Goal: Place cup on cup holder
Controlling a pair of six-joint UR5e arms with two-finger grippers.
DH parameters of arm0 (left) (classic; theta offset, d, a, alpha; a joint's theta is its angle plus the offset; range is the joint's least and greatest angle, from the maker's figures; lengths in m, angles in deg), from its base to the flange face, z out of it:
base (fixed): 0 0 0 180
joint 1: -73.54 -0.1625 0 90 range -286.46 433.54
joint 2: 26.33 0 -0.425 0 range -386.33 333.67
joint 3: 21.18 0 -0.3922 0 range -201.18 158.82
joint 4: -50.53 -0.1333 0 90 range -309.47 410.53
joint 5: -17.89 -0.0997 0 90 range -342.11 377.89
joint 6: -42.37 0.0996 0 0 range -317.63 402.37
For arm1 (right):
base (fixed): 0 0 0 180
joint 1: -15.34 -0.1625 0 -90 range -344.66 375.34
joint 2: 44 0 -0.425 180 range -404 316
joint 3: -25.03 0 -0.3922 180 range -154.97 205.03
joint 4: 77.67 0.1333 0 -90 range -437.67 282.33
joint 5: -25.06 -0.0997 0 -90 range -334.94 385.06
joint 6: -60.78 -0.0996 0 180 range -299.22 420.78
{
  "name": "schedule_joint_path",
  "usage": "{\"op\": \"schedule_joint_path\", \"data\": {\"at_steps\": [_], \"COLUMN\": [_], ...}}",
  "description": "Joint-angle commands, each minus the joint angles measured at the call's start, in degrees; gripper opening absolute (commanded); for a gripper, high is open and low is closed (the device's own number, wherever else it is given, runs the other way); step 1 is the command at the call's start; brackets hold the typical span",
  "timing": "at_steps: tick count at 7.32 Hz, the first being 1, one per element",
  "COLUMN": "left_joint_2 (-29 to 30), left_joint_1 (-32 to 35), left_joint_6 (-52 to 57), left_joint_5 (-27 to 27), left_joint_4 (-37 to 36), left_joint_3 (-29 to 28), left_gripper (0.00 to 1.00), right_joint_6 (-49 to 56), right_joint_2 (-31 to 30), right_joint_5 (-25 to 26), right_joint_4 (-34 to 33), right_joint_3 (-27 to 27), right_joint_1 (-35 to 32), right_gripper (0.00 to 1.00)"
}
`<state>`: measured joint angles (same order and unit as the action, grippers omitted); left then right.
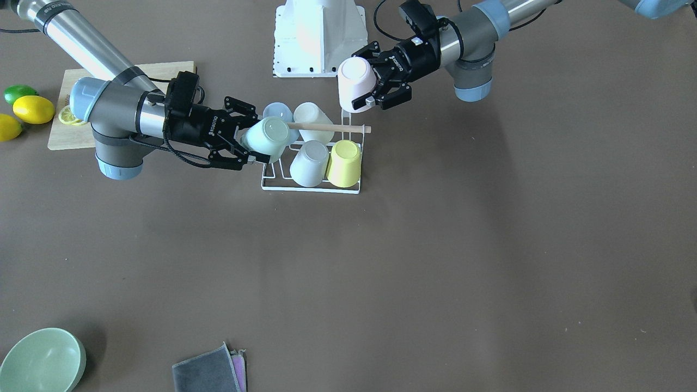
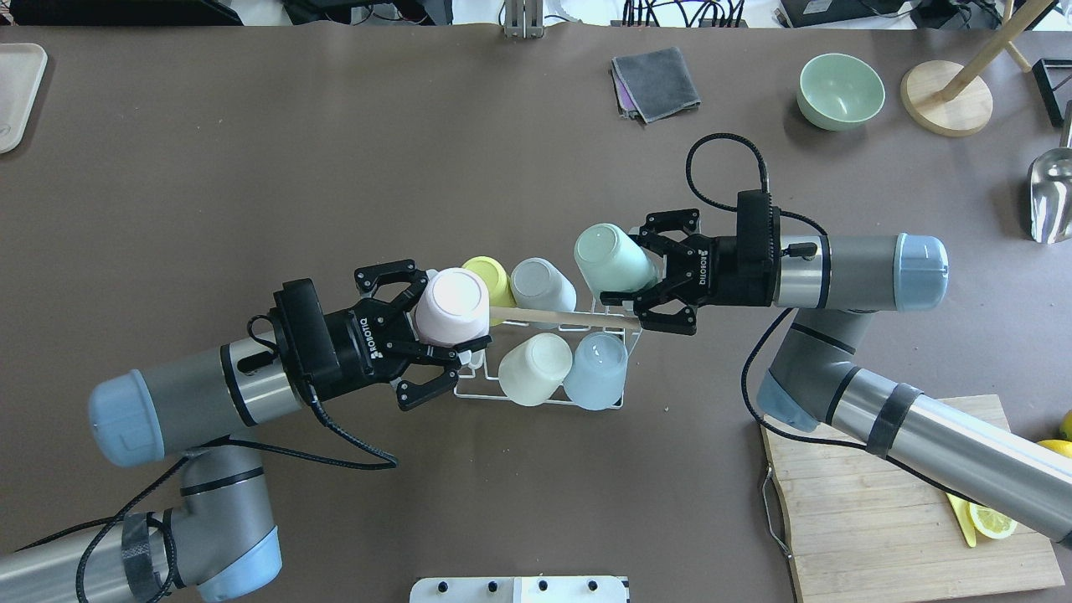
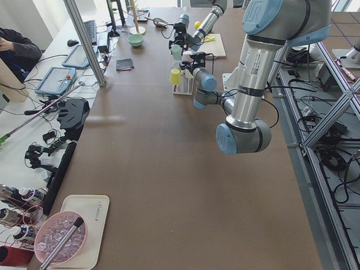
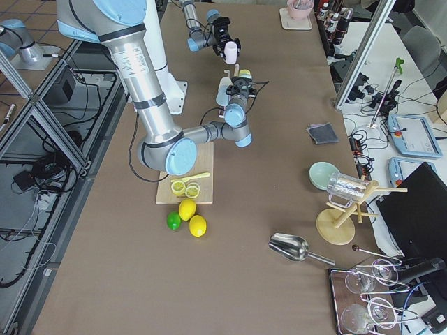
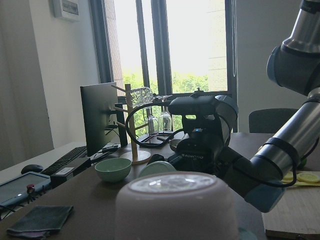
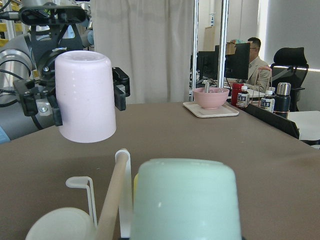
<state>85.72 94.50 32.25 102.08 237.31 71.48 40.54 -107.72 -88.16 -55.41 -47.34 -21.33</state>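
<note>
- The left tool (image 2: 456, 310) is clenched on a pink cup (image 1: 355, 81), gripping its sides with the base turned up.
- That cup hangs clear of the worktop (image 2: 251, 167) at the left end of the cup holder (image 1: 310, 190), near the tip of its wooden rod handle (image 1: 337, 128).
- The right tool (image 2: 624, 261) grasps a mint-green cup (image 1: 267, 137), base up and tilted, beside the rod at the holder's right end. I cannot tell whether it sits on a prong.
- Four cups rest inverted on the holder: a yellow cup (image 1: 344, 162) and a pale grey cup (image 1: 309, 163) on the side away from the robot, and a cream cup (image 1: 313, 121) and a light blue cup (image 1: 280, 114) on the side nearer it.
- A green bowl (image 2: 840, 90) and a grey cloth (image 2: 657, 79) lie well apart from the holder.
</note>
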Motion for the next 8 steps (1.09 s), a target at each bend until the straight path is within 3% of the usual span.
{"op": "schedule_joint_path", "data": {"at_steps": [1,4,5,7,8], "left_joint_2": [1.06,0.71,0.62,0.8,1.06], "left_joint_1": [-1.62,-1.72,-1.63,-1.72,-1.72], "left_joint_6": [0.11,0.2,0.2,0.2,0.2], "left_joint_5": [-0.07,0.01,-0.07,-0.07,-0.07], "left_joint_4": [-0.19,-0.1,-0.01,-0.19,-0.36], "left_joint_3": [-1.42,-1.95,-1.95,-2.74,-3.09], "left_gripper": [0.16,0.16,0.16,0.18,0.19], "right_joint_6": [-0.06,-0.24,-0.24,-0.15,-0.15], "right_joint_2": [-0.87,-0.88,-2.18,-4.04,-7.44], "right_joint_5": [0.02,-0.85,-3.73,-17.48,-19.82], "right_joint_4": [0.07,0.07,-0.02,-4.9,-5.46], "right_joint_3": [-0.75,-0.93,-1.28,-1.11,-1.11], "right_joint_1": [-0.25,-1.47,-3.4,-12.77,-16.13], "right_gripper": [1.0,1.0,1.0,1.0,1.0]}}
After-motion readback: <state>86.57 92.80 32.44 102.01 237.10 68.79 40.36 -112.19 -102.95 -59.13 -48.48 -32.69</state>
